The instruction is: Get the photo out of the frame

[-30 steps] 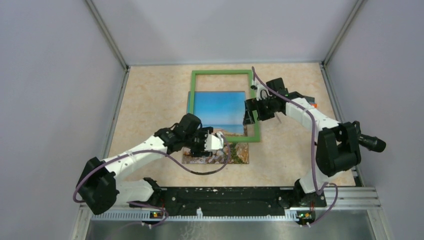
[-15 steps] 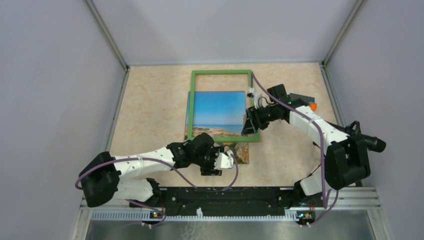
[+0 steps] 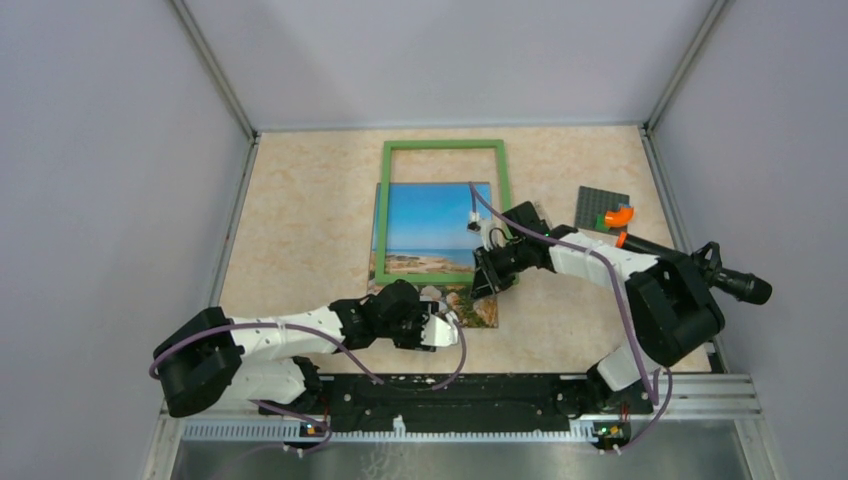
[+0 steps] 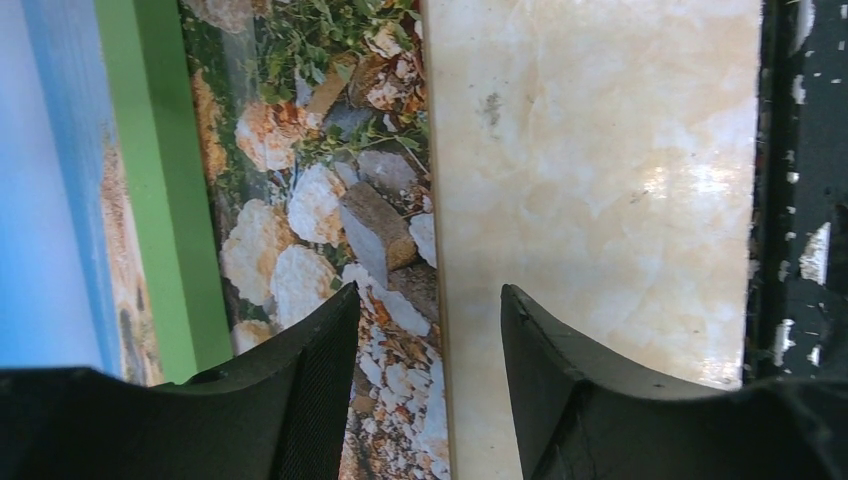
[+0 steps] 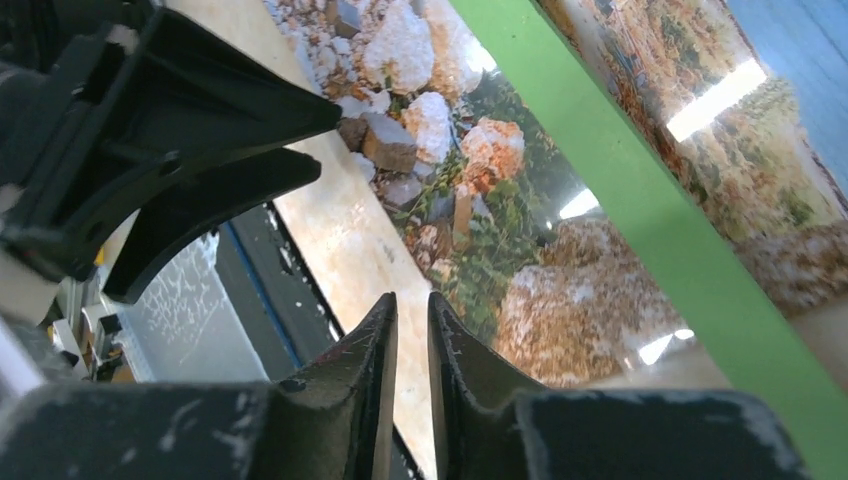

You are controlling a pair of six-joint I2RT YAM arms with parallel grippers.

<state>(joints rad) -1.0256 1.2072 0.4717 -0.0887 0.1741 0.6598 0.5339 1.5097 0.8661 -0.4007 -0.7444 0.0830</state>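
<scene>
The green frame (image 3: 443,145) lies flat on the table, its bar also showing in the wrist views (image 4: 165,200) (image 5: 640,200). The photo (image 3: 430,215) lies under it, and its rocky lower part (image 4: 300,220) (image 5: 480,200) sticks out past the frame's near bar. My left gripper (image 3: 445,325) (image 4: 430,310) is open and low over the photo's near edge, one finger above the print and one above bare table. My right gripper (image 3: 483,283) (image 5: 412,300) hovers by the frame's near right corner. Its jaws are nearly together with nothing between them.
A grey baseplate (image 3: 603,205) with an orange piece (image 3: 620,215) lies right of the frame. A black rail (image 3: 450,390) runs along the near table edge. Grey walls close in the left, right and back sides.
My right gripper has closed and moved from the frame's right side down to its near right corner, uncovering the grey baseplate. My left gripper has drawn back to the photo's near edge and narrowed a little.
</scene>
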